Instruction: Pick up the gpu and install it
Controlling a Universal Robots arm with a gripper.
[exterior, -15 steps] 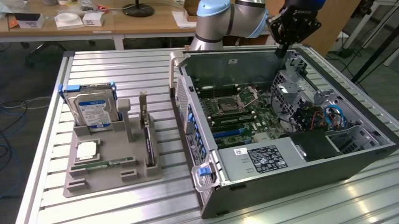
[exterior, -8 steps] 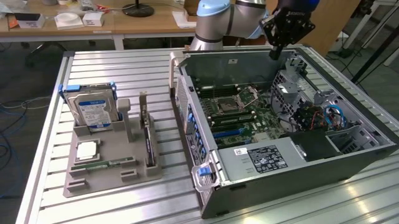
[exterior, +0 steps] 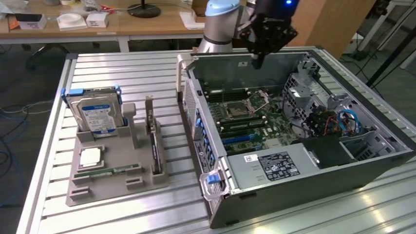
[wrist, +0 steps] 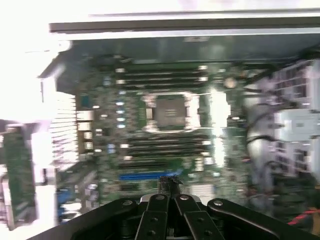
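Gpu (exterior: pixel 155 148) stands on edge in a grey holder (exterior: pixel 107 189) at the exterior view's left of the computer case (exterior: pixel 293 168). Over the case's far wall our gripper (exterior: pixel 258 62) hovers, jaws closed together, empty. We judge pickup unstarted; it needs opened jaws.

The computer case (exterior: pixel 325 195) is sitting on the desk (exterior: pixel 117 73). A tray (exterior: pixel 117 187) is lying just beside it, toward the exterior view's left. The gpu (exterior: pixel 155 151) is standing in the tray's near side, the hard drive (exterior: pixel 97 116) farther off. The claw (exterior: pixel 258 62) is hanging above the case.
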